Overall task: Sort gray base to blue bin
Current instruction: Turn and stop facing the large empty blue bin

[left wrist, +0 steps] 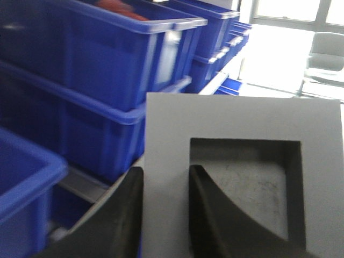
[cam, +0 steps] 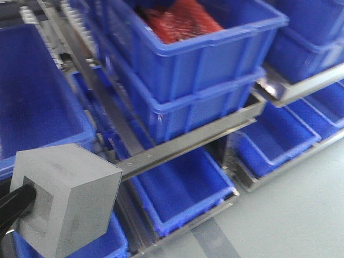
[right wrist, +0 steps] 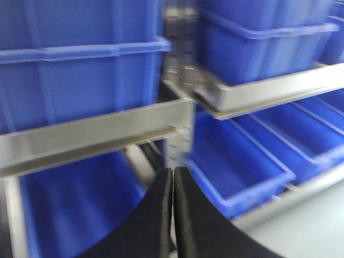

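Note:
My left gripper [left wrist: 166,173] is shut on the gray base [left wrist: 242,123], a matte gray block with a square recess. One finger [left wrist: 201,204] sits inside the recess and the other is outside, pinching the block's wall. In the front view the gray base [cam: 75,188] hangs at the lower left, in the air in front of the rack, with the left gripper [cam: 16,207] in its recess. A large deep blue bin [cam: 32,97] lies just behind and left of it; its rim also shows in the left wrist view [left wrist: 37,164]. My right gripper [right wrist: 173,171] is shut and empty.
A metal rack [cam: 188,142] holds several blue bins. Two stacked bins [cam: 199,70] sit in the middle; the top one holds something red [cam: 180,19]. Lower bins [cam: 183,188] lie under the rail. Pale floor [cam: 301,209] is at the lower right.

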